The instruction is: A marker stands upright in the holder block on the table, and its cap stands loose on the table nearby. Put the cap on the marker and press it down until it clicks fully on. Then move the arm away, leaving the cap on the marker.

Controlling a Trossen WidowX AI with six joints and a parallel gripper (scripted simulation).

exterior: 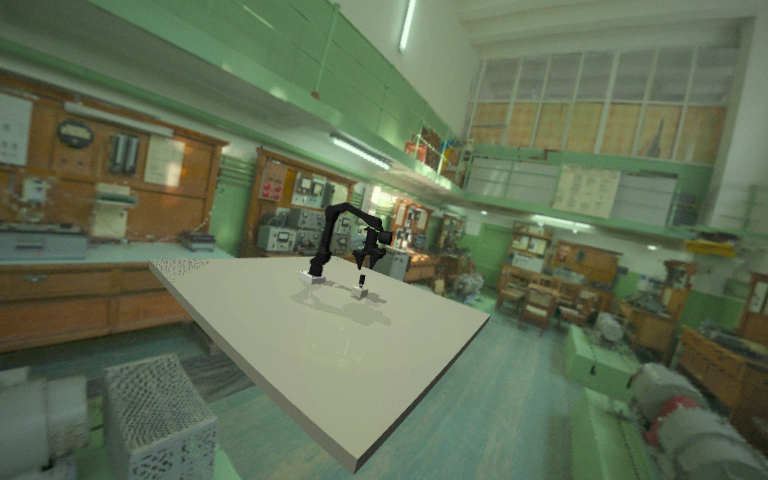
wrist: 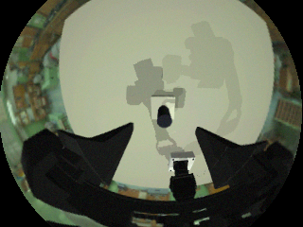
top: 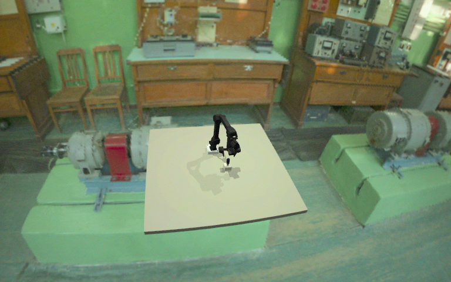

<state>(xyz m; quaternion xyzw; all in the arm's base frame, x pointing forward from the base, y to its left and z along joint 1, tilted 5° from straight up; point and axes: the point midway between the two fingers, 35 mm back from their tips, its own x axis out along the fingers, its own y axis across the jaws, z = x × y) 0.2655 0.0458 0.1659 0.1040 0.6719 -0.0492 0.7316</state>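
Clearly, the main risk from here is judged to lie in the withdrawal: if the arm (top: 222, 131) is swung sideways before it is lifted well above, the cap (wrist: 165, 115) could be clipped by a fingertip, and the marker could be tilted in the holder block (wrist: 169, 97) or the cap knocked askew. A second risk is that the cap is not fully seated; whether it has clicked home cannot be told from these views, and nothing further would press it once the arm is moved off.

The gripper (wrist: 165, 139) is seen with its fingers spread wide, nothing being held between them. It is poised directly above the marker, apart from it, with the cap visible in the gap between the two dark fingers in the wrist view.

The cap is seen as a small dark, rounded shape sitting on top of the marker, which stands upright in the pale block on the beige table (top: 186, 205), near the arm's base (top: 211, 151). In the exterior view the capped marker (exterior: 361, 279) appears as a short dark post rising from the light block, just below the fingertips. Finer detail is too small to be made out.
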